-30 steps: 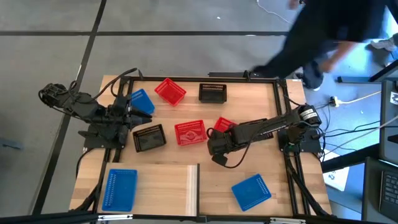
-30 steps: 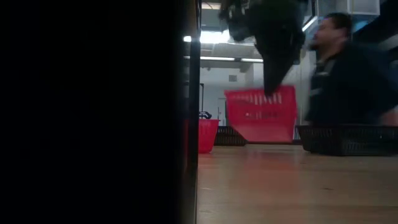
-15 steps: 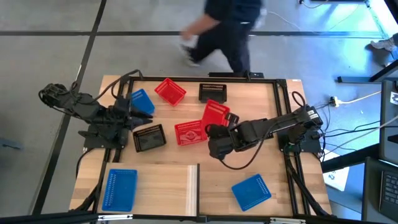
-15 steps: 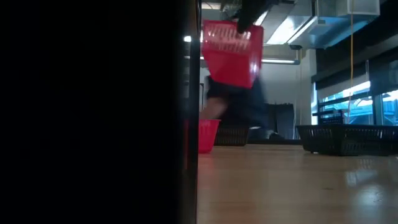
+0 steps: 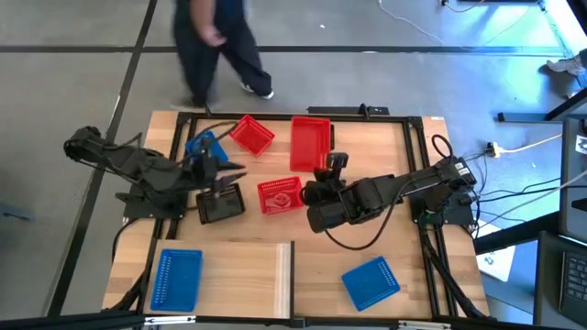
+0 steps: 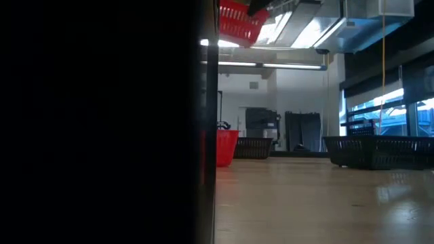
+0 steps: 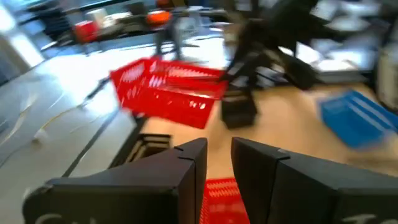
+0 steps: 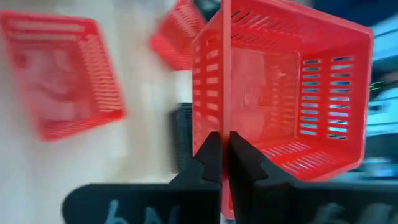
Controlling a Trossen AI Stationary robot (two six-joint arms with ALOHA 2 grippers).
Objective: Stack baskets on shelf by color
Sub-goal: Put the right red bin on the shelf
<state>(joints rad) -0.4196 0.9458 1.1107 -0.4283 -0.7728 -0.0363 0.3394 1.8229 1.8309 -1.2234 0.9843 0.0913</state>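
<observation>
One blue basket (image 5: 179,279) sits on the pale shelf (image 5: 248,275) at the near edge of the table, so I think the job has only just begun. No stack of one color shows yet. A second blue basket (image 5: 371,281) lies on the table near the shelf, and a third one (image 5: 207,147) is by the left arm. Red and black baskets are spread about on the far half of the table.

The right gripper (image 8: 224,158) pinches the thin wall of a red basket (image 5: 310,144) and holds it up high in the air, over the far middle of the table. Its fingers are squeezed tight on that wall. In the low view the held basket shows right at the top edge. It is bright red, with rows of little slots in its walls like a net, and nothing is in it. It hangs tipped on its side. Two more red baskets (image 5: 281,194) rest on the table below and beside it.

The left gripper (image 7: 217,165) moves over a black basket (image 5: 220,203) on the left side. Its fingers stand a little apart and hold nothing.

A person (image 5: 213,41) walks past behind the table.
</observation>
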